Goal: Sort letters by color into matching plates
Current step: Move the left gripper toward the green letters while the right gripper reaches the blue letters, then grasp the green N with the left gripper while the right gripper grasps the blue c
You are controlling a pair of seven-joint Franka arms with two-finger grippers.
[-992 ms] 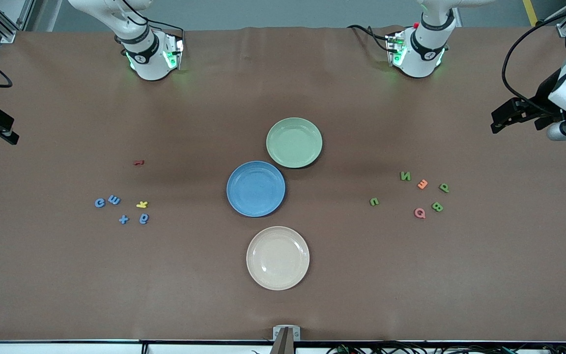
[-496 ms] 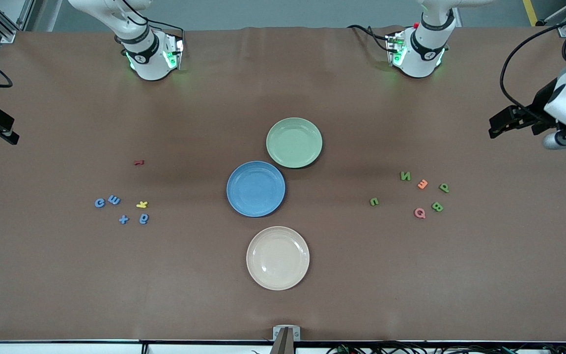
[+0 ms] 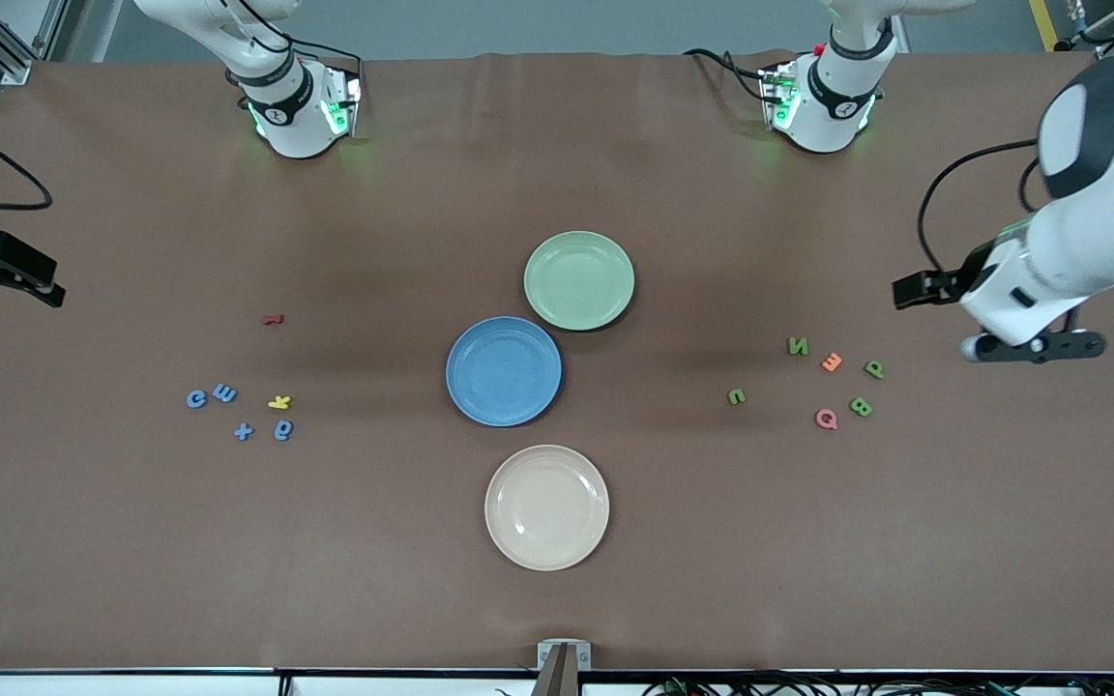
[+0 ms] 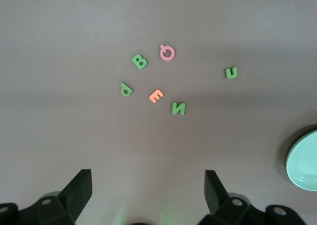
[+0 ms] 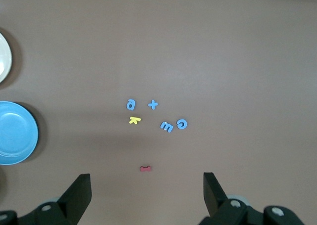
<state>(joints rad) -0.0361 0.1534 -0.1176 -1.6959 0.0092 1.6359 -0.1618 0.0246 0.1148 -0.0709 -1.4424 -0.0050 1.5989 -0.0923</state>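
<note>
The right tool (image 3: 30, 275) is cut off at the front view's edge; both wrist views show jaws apart, the left tool (image 4: 148, 188) over bench near the green letters (image 4: 139, 62), plates (image 3: 504, 371) mid-bench.

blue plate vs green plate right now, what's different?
Colour: the blue plate is medium blue, the green plate pale green.
Position: the blue plate lies nearer the front camera and more toward the right arm's end; the green plate lies farther, toward the left arm's end.
Shared: both round, shallow, equal size, holding no letters, rims nearly touching.
</note>
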